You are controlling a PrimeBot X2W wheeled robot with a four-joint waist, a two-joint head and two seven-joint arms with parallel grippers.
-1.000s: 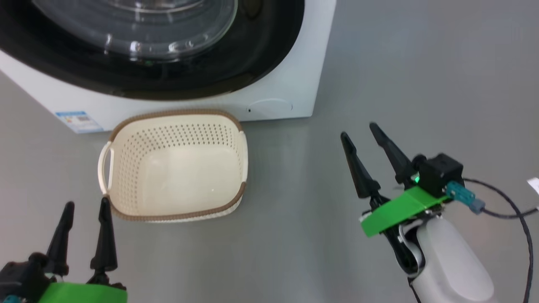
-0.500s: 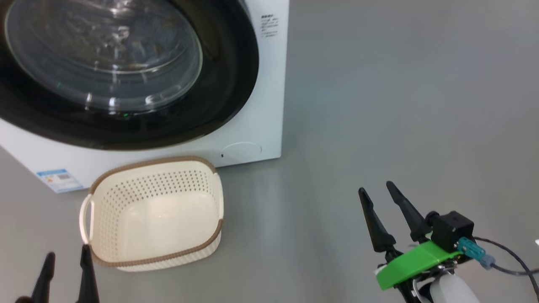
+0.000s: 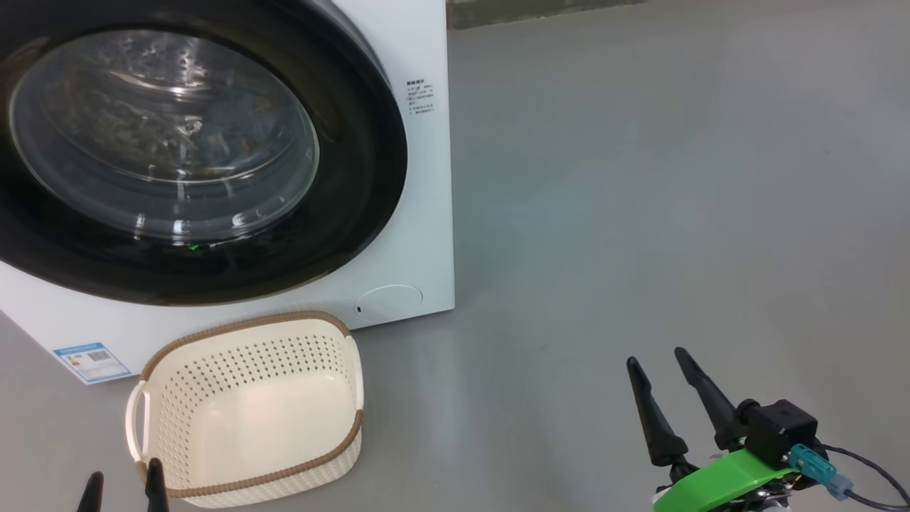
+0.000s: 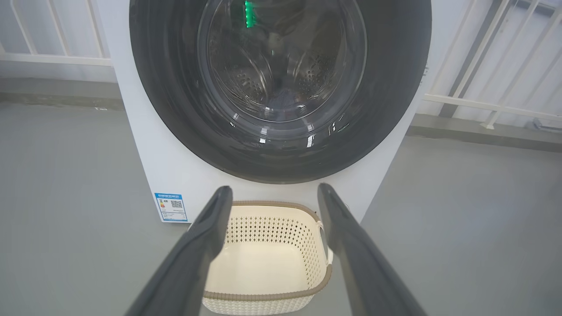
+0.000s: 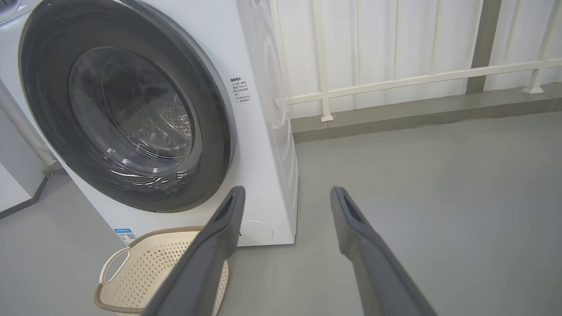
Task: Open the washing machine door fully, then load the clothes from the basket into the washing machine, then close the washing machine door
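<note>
Head view: the door (image 3: pixel 370 178) is cut off by the top and left edges. Reflections on its glass (image 3: pixel 163 135) obscure what lies behind it. Print on the label (image 3: pixel 420 97) and sticker (image 3: pixel 91 361) is too small to read. Of the left gripper (image 3: pixel 124 491), the fingertips (image 3: pixel 155 483) alone clear the bottom edge. Right wrist view: a finger (image 5: pixel 206 259) of the right gripper (image 5: pixel 286 189) hides the right end of the basket (image 5: pixel 145 267).

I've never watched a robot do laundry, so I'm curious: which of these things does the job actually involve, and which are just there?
Part of the job: washing machine; its round door, shut; empty basket; clothes, not in view.
Just there: blue energy sticker; white railing; grey floor.
</note>
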